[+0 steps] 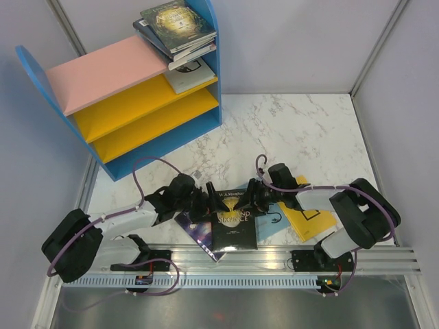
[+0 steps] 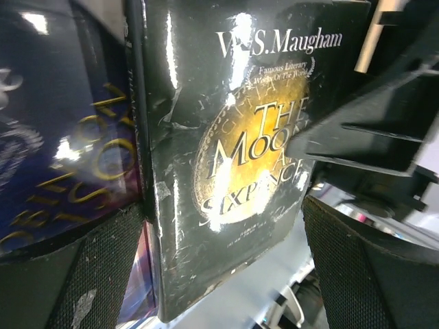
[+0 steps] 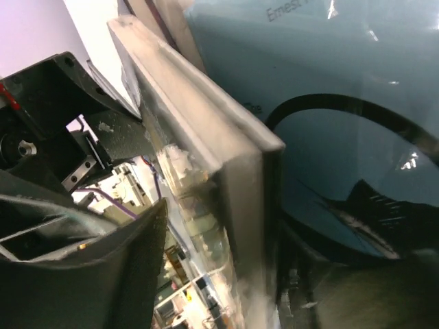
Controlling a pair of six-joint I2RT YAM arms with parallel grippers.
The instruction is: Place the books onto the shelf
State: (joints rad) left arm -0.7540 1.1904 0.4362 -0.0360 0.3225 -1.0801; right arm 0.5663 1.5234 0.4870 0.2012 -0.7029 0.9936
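A black book with gold lettering (image 1: 232,225) lies mid-table, its far end raised. Both grippers flank its far end. My left gripper (image 1: 204,197) is open wide; in the left wrist view the black book (image 2: 226,151) stands between its pads (image 2: 89,274), close to the left one. My right gripper (image 1: 249,195) is open around the black book's edge (image 3: 206,157), with a gap at the left finger (image 3: 103,274). Beside the black book lie a purple book (image 1: 197,233), a pale blue book (image 1: 269,225) and a yellow book (image 1: 310,218). The shelf (image 1: 116,103) stands far left.
A stack of books (image 1: 177,29) with a dark green-gold one on top rests on the shelf's pink board, at its right end. A pale book (image 1: 189,77) lies on the yellow board below. Grey walls close the table at the back and sides. A metal rail (image 1: 233,264) runs along the near edge.
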